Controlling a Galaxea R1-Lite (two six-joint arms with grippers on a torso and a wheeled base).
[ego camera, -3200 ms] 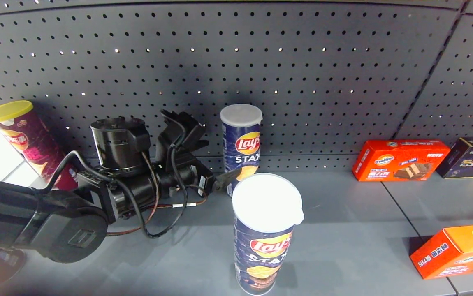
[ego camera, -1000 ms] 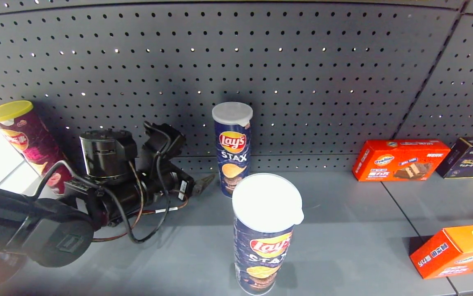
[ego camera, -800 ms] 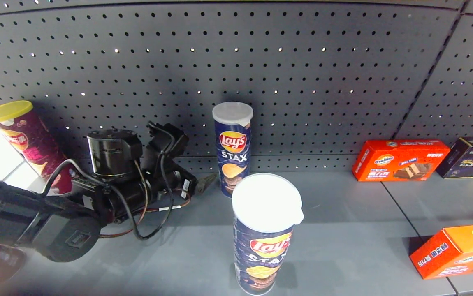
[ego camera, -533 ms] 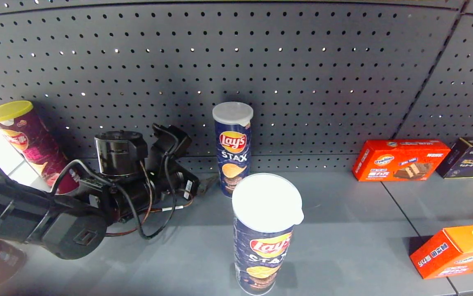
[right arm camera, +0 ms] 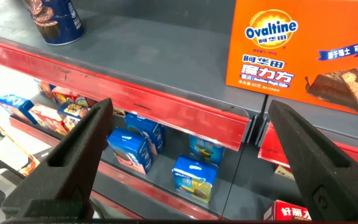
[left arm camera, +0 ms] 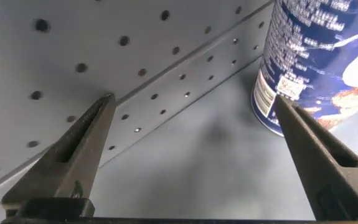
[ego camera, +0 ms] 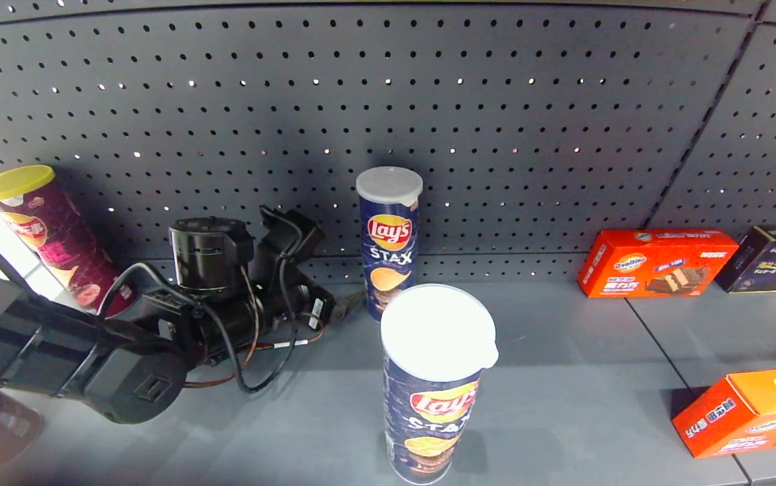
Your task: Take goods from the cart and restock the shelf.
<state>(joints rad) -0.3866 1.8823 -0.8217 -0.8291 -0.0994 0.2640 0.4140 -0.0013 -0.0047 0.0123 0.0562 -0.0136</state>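
The dark blue cylindrical chip can with a pale plastic lid (ego camera: 389, 243) stands upright at the back of the grey metal shelf (ego camera: 563, 351), close to the perforated grey back panel (ego camera: 496, 101); a second can of the same kind (ego camera: 432, 405) stands nearer the front edge, apart from it. The left tool (ego camera: 353, 302) lies low over the shelf, just beside the foot of the rear can; its fingers are spread wide with nothing between them. In the left wrist view the can (left arm camera: 315, 62) is by the tip of one finger (left arm camera: 315, 155); I cannot tell if they touch. The right tool (right arm camera: 191, 107) is also spread and empty, in front of the red shelf edge strip (right arm camera: 166, 93). I judge that the placing step is not yet at its end; the next move calls for pushing the rear can further to the right with the left tool, then going to the cart for another good.
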